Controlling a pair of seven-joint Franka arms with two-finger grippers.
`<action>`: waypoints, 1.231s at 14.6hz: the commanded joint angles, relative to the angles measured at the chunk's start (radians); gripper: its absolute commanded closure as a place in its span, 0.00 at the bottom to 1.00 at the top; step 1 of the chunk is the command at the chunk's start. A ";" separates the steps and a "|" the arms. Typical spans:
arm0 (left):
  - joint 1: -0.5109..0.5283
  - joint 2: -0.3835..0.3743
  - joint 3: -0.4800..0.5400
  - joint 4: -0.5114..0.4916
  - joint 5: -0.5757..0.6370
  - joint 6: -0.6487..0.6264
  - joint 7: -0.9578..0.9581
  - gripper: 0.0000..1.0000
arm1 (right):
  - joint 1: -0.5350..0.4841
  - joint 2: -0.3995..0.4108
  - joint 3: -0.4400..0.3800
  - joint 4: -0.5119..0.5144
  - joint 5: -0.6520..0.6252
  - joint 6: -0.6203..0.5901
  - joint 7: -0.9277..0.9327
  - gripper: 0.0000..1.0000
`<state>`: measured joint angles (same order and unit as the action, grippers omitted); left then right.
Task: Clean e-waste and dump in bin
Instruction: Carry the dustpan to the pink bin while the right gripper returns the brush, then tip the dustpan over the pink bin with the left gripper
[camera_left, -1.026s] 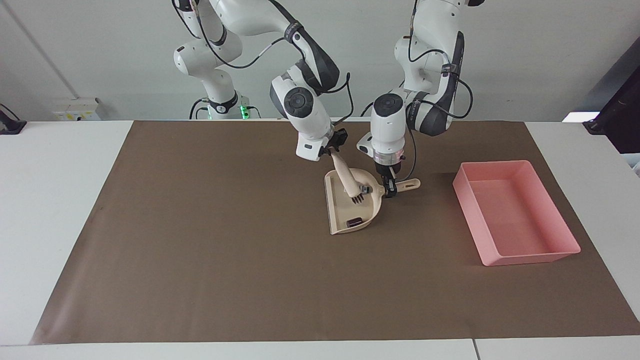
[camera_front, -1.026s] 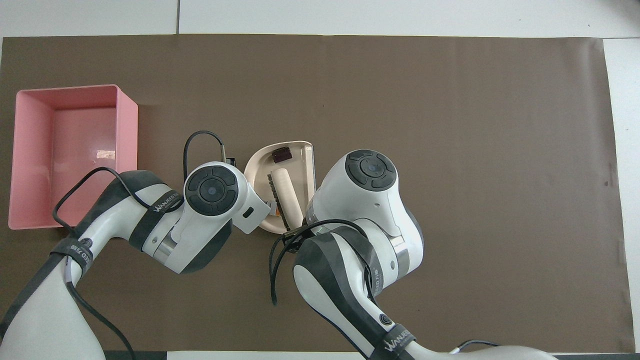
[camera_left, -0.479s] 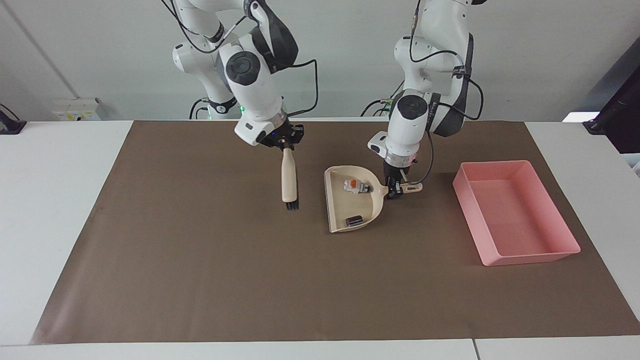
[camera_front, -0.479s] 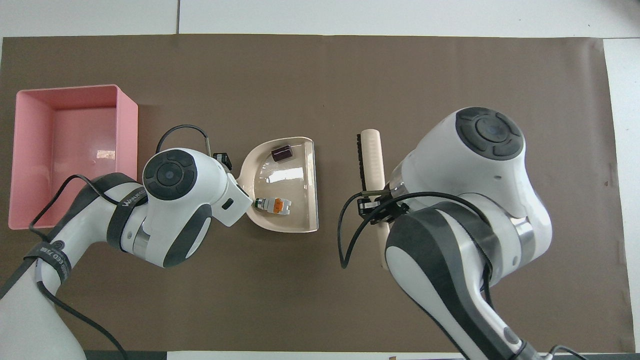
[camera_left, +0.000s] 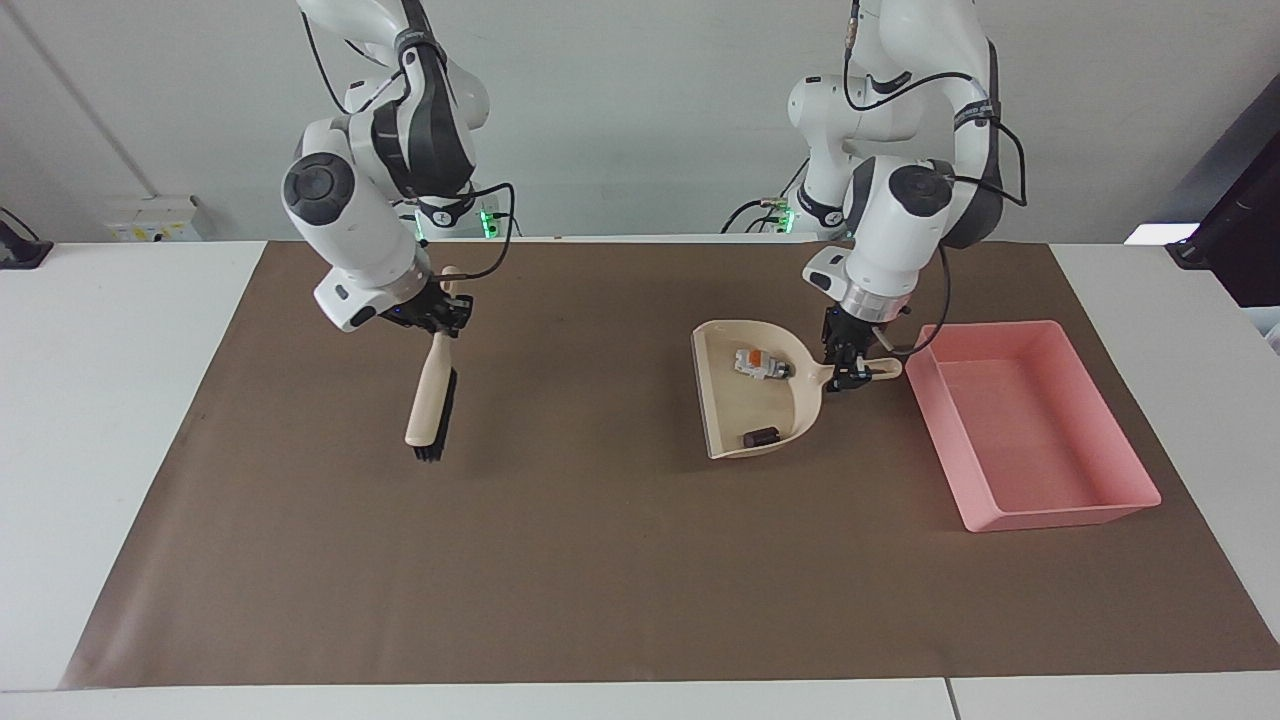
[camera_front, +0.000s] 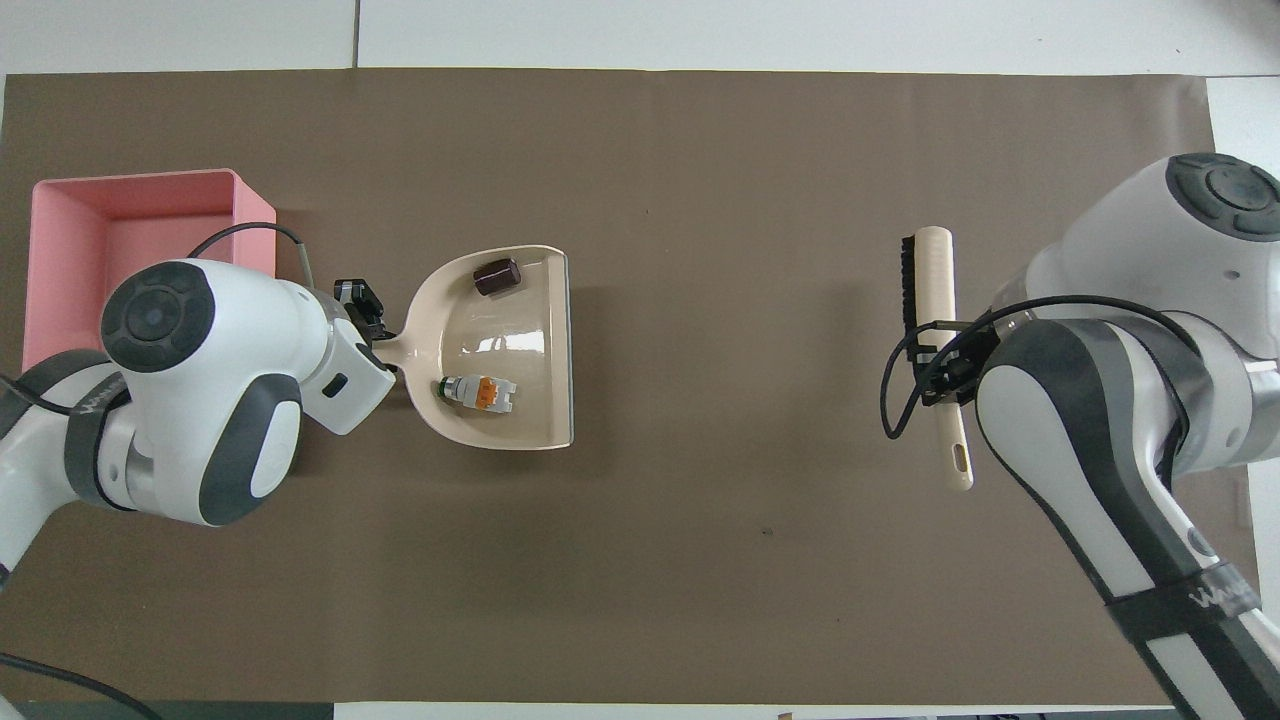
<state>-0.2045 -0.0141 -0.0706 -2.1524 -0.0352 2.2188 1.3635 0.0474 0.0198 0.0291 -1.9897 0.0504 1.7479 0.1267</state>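
Carrying the loaded dustpan, left claw clamped on its handle, toward the bin, next needing a tip over it; right claw gripping the brush.

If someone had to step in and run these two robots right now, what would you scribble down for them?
Left gripper: shut on the dustpan handle, dustpan raised beside the bin.
Right gripper: shut on the brush, held over the mat at the right arm's end.
E-waste: white component and dark cylinder both lie in the dustpan.
Done: sweeping up.
Left: tip the dustpan into the bin, which holds no e-waste yet.
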 joint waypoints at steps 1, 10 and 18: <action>0.118 -0.044 0.003 0.043 -0.028 -0.073 0.115 1.00 | -0.122 -0.038 0.017 -0.093 -0.069 0.063 -0.128 1.00; 0.422 0.042 0.014 0.311 -0.019 -0.191 0.359 1.00 | -0.290 -0.075 0.017 -0.308 -0.072 0.303 -0.274 1.00; 0.559 0.126 0.015 0.401 0.254 -0.113 0.493 1.00 | -0.300 -0.109 0.017 -0.394 -0.072 0.364 -0.315 0.74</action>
<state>0.3445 0.0839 -0.0474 -1.7840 0.1514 2.0844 1.8391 -0.2312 -0.0486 0.0306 -2.3439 -0.0063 2.0879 -0.1648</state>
